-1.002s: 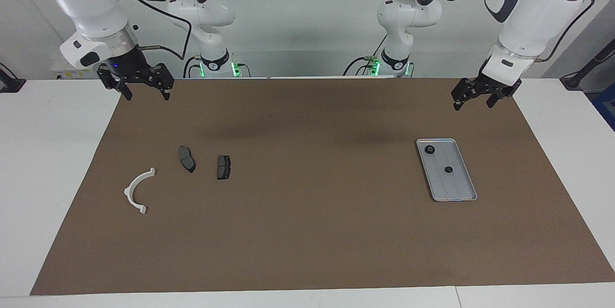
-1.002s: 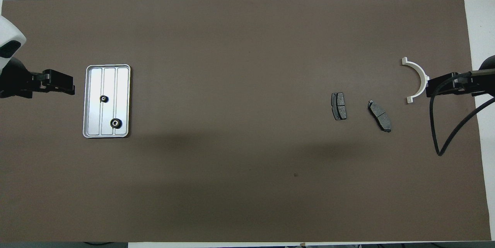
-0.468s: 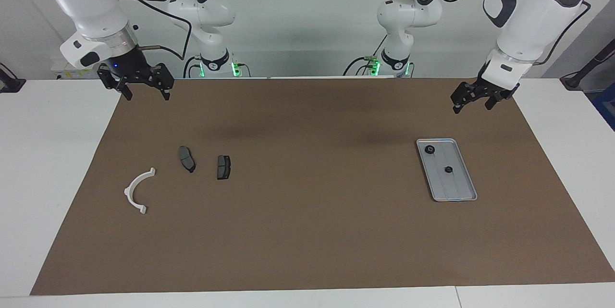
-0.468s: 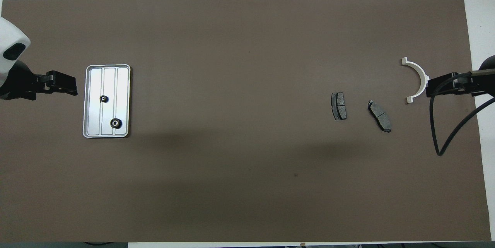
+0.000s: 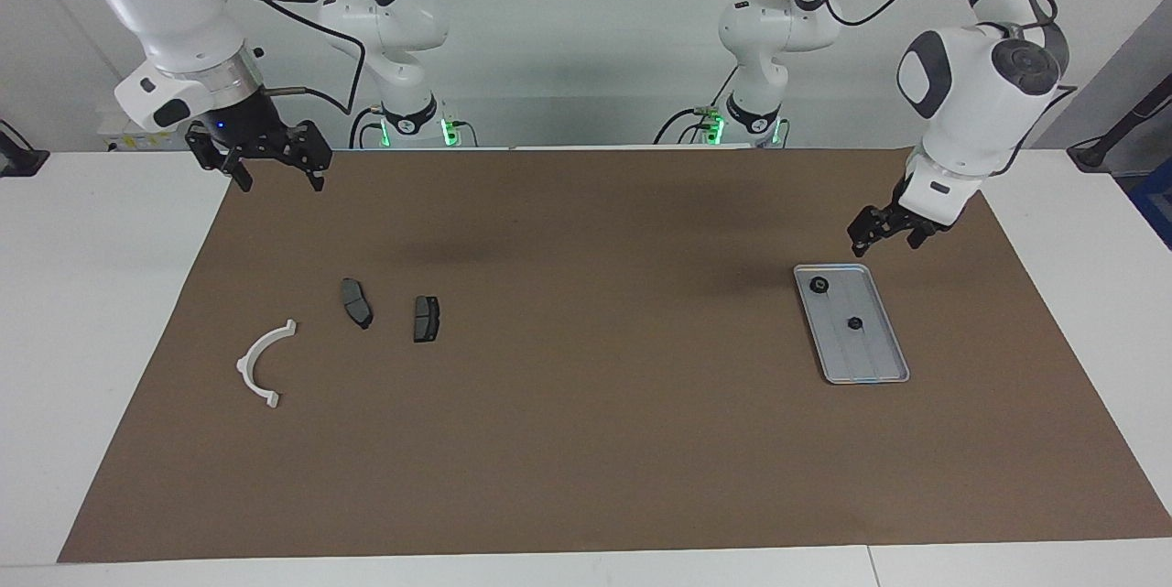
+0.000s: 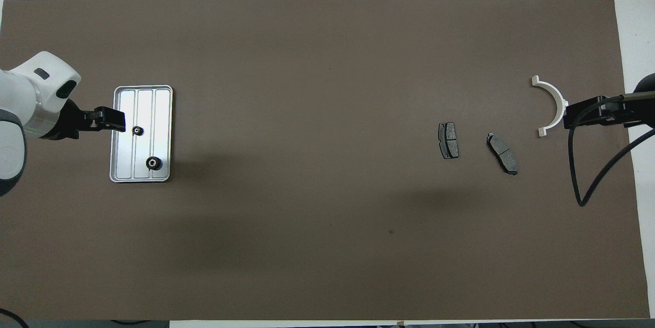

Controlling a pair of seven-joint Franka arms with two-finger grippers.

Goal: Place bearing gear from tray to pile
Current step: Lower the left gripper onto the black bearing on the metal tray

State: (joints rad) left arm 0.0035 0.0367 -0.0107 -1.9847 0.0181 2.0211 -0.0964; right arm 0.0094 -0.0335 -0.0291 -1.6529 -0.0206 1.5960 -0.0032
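The silver ribbed tray (image 5: 877, 358) (image 6: 159, 108) lies toward the left arm's end of the brown mat. Two small black bearing gears rest in it: one (image 5: 820, 286) (image 6: 152, 163) nearer to the robots and one (image 5: 854, 323) (image 6: 137, 130) farther from them. My left gripper (image 5: 884, 236) (image 6: 115, 119) hangs open and empty in the air over the tray's outer edge, touching nothing. The pile lies toward the right arm's end: a white curved bracket (image 5: 245, 364) (image 6: 558, 95) and two dark pads (image 5: 356, 302) (image 6: 502, 153), (image 5: 426, 318) (image 6: 448, 140). My right gripper (image 5: 275, 168) (image 6: 575, 113) waits open, high over the middle of the mat's end edge.
The brown mat (image 5: 586, 440) covers most of the white table. A black cable (image 6: 581, 174) loops down from the right arm near the bracket. Between the tray and the pile the mat is bare.
The left arm has swung down and inward, bringing its gripper from beside the mat's edge to just over the tray's edge. The right arm and all parts have stayed put.
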